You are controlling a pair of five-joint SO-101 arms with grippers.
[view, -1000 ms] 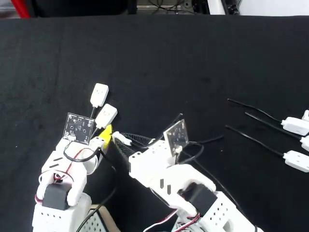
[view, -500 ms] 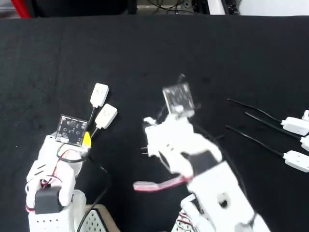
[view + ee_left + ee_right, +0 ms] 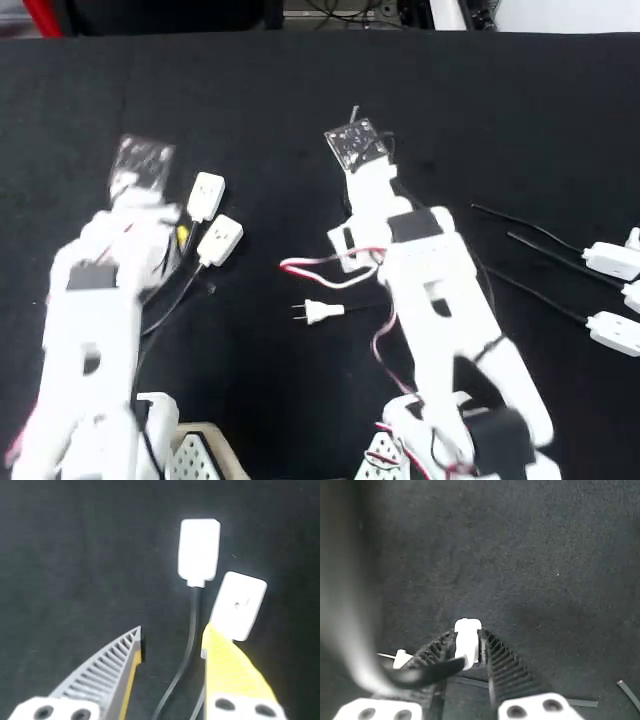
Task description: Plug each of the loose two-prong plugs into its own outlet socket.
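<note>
High view. A black worktop (image 3: 300, 90). One far socket (image 3: 206, 196) and one near socket (image 3: 220, 240), both white, side by side toward the left edge, just beside the left arm (image 3: 95, 300). One loose plug (image 3: 318, 312), white, lying flat between the middle and the edge at the arms' bases, prongs toward the left edge, near the right arm (image 3: 430, 290). Several white corded blocks (image 3: 612, 260) at the right edge.

Left wrist view. The left gripper (image 3: 172, 630): fingers apart, nothing held. The black cord (image 3: 191, 630) of the far socket runs between them. The yellow fingertip (image 3: 215, 640) is at the near socket, contact not discernible.

Right wrist view. The right gripper (image 3: 468, 634): fingers clamped on one held plug (image 3: 468, 641), small, white.
</note>
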